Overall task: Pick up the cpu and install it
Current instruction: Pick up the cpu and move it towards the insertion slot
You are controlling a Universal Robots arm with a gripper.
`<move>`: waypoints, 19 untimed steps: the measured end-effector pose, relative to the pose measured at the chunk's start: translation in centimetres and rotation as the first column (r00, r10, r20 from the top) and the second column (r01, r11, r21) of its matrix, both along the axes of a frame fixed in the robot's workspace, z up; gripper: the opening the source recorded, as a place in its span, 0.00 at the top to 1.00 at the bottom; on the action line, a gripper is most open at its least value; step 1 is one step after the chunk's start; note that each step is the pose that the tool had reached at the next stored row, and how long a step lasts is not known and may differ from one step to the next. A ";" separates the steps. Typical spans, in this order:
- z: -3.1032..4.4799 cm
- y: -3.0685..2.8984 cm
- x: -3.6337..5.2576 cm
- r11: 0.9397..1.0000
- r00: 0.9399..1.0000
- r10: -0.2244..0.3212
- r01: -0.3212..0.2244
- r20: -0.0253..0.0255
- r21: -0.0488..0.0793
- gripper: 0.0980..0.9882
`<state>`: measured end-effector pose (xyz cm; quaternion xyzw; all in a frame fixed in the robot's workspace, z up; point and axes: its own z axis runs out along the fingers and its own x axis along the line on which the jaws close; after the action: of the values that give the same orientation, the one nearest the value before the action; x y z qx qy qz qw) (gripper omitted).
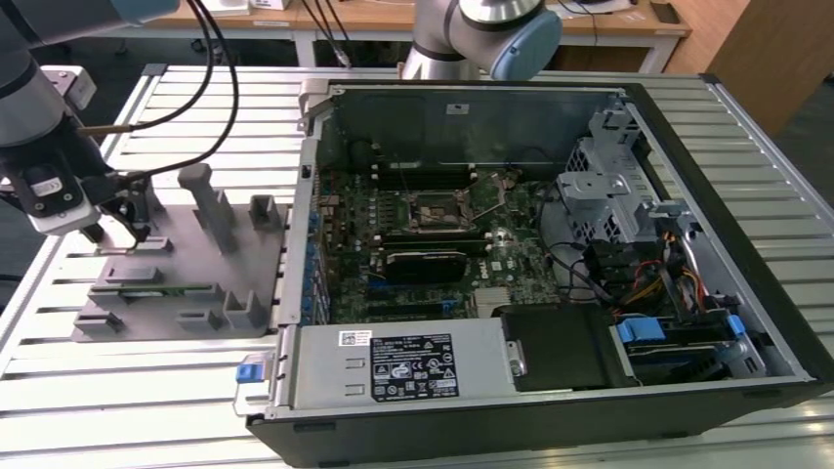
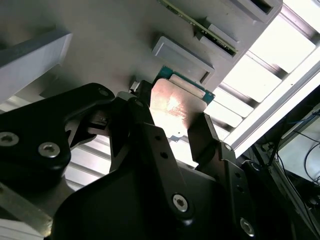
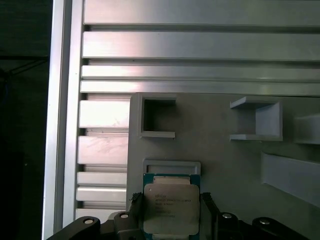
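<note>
Arm: we see the gripper (image 1: 117,233) at the exterior view's left, hanging low over the grey fixture plate (image 1: 144,318).
Pincer: pinching the cpu (image 3: 170,207). In the second wrist view the black fingers (image 2: 201,136) press on two opposite edges of it.
Cpu: silvery lid facing the first wrist camera, green rim showing along one side. It sits between the fingertips, over the fixture plate and near the plate's edge where the table slats begin.
Lifted or seated: it is clear of the plate.
Neighbours: a shallow grey block (image 3: 171,167) lies just beside the cpu's green rim. Two open-sided grey brackets (image 3: 152,117) stand further along the plate.
Plate: it lies on the slatted aluminium table (image 1: 131,391), just beside the open PC case (image 1: 521,430), on the exterior view's left of it. It also carries upright posts (image 1: 209,205) and a memory module (image 1: 150,290) standing on edge in a slot.
Case: on its side, panel off, motherboard (image 1: 521,259) exposed.
Socket: the CPU socket (image 1: 437,210) sits mid-board with its metal frame. It is well apart from the gripper.
Other: a second arm's joint (image 1: 509,29) stands beyond the case's far wall.
</note>
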<state>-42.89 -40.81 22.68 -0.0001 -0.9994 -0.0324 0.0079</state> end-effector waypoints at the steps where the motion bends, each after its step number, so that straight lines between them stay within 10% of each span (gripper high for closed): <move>1: 0.04 0.00 0.00 1.000 1.000 0.000 0.000 0.000 0.000 0.50; 19: 0.85 0.00 0.00 1.000 1.000 0.000 0.000 0.000 0.000 0.50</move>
<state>-42.89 -40.81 23.53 -0.0001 -0.9994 -0.0325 0.0079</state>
